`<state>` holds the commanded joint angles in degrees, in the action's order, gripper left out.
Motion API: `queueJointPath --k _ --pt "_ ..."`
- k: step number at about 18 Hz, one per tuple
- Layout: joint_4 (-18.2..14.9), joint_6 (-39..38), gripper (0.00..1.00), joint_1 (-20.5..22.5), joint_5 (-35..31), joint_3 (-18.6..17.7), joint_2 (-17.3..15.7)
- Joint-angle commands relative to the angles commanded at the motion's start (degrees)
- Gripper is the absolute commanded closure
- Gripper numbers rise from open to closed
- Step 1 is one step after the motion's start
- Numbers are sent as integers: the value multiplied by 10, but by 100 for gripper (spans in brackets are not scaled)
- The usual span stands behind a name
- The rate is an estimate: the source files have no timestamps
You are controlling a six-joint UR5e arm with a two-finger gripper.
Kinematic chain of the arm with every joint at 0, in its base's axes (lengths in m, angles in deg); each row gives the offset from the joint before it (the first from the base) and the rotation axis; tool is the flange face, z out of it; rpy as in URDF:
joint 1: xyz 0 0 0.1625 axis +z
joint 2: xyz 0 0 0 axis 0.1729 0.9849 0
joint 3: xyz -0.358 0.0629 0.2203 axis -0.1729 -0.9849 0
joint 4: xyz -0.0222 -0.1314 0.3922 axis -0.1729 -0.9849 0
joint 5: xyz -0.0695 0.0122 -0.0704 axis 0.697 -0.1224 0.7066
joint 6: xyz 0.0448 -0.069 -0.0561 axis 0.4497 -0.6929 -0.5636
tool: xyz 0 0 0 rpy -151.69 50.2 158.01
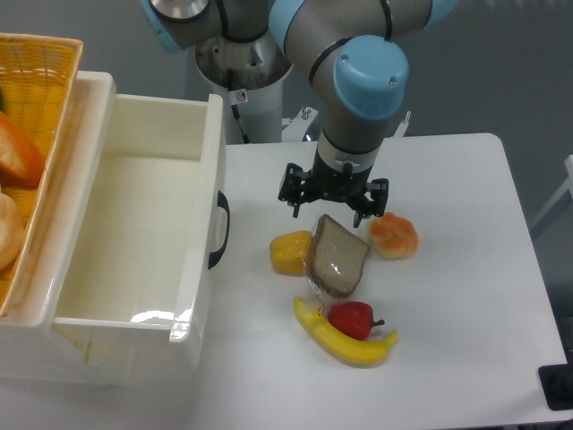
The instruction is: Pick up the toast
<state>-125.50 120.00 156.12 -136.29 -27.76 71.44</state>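
Observation:
The toast (pixel 339 256) is a brown bread slice with a darker crust in clear shiny wrap, at the middle of the white table. It stands tilted, and its top edge is well below my gripper (pixel 332 213), which points straight down over it and is wide open. The toast's lower part overlaps the yellow bell pepper (pixel 290 252), and loose wrap trails down toward the banana (pixel 345 345).
A round orange-golden bun (pixel 394 236) lies right of the toast. A red pepper (pixel 352 318) rests on the banana just below it. A white open bin (pixel 134 224) with a black handle stands to the left, and a wicker basket (pixel 36 81) holding bread sits at the far left.

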Motion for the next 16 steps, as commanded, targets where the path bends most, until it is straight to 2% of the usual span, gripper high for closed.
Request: queueJointPath --k 10,16 --pt "9 -10 0 -3 2 -3 1" --pt "22 -16 0 -5 4 -14 24"
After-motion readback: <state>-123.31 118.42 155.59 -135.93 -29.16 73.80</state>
